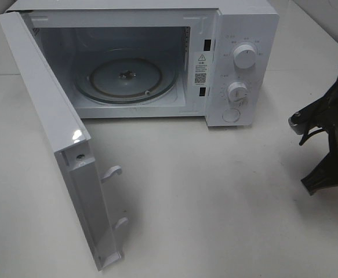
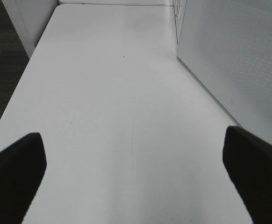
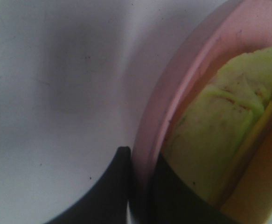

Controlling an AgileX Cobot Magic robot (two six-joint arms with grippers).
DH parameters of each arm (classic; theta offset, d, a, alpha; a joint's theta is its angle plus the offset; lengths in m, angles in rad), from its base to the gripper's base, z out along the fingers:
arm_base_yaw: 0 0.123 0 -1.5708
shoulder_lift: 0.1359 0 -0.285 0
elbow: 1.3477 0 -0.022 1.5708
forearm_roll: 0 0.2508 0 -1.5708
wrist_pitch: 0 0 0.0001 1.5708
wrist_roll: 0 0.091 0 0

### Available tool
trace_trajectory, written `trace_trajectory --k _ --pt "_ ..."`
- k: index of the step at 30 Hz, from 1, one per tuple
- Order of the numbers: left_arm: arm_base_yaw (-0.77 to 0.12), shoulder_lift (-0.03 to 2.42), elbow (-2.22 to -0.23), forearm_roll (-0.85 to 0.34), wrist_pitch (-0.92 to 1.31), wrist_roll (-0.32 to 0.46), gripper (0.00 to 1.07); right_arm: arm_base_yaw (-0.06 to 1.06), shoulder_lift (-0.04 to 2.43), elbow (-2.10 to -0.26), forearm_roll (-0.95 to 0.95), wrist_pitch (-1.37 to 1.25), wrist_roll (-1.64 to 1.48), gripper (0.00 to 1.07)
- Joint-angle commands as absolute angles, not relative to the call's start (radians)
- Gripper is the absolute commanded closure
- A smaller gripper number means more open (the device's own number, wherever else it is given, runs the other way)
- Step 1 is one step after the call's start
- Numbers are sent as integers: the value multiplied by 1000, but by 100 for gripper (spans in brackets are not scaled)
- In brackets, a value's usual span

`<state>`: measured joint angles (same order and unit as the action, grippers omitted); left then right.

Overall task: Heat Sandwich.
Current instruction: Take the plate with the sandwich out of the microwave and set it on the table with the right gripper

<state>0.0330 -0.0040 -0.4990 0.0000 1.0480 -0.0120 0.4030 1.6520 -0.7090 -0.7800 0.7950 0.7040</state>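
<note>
The sandwich (image 3: 219, 135), yellow-green with faint brown marks, lay on a pink plate (image 3: 173, 93), seen only by the right wrist camera. The right gripper (image 3: 138, 186) had its fingers nearly closed on the plate's rim, one finger outside the rim and one inside, next to the sandwich. The plate was thus pinched by its edge. Whether it rested on the table or was lifted off it could not be told; pale table surface showed beside it.

In the high view neither plate nor sandwich appeared. Only part of the right arm (image 1: 331, 145) showed at the right edge, well apart from the microwave (image 1: 238, 58). The microwave door (image 1: 53, 145) stood wide open and the glass turntable (image 1: 125, 78) inside was bare.

The left gripper (image 2: 136, 177) hung over the table (image 2: 103, 93) with its fingers spread wide and nothing between them, the door's outer face just beside it.

Judged from this, the door was open and the plate was gripped. What was left: carrying the plate over to the cavity, setting it on the turntable, letting go, shutting the door, and turning the knobs (image 1: 244, 57).
</note>
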Motion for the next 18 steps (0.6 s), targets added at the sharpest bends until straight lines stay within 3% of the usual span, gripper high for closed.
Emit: trace_trajectory --k 1,18 --pt "36 -32 -494 0 1037 -12 9 398 1676 -699 -837 792 747 106" --pt "36 -32 -494 0 1037 -12 9 398 1825 -699 -885 711 803 104"
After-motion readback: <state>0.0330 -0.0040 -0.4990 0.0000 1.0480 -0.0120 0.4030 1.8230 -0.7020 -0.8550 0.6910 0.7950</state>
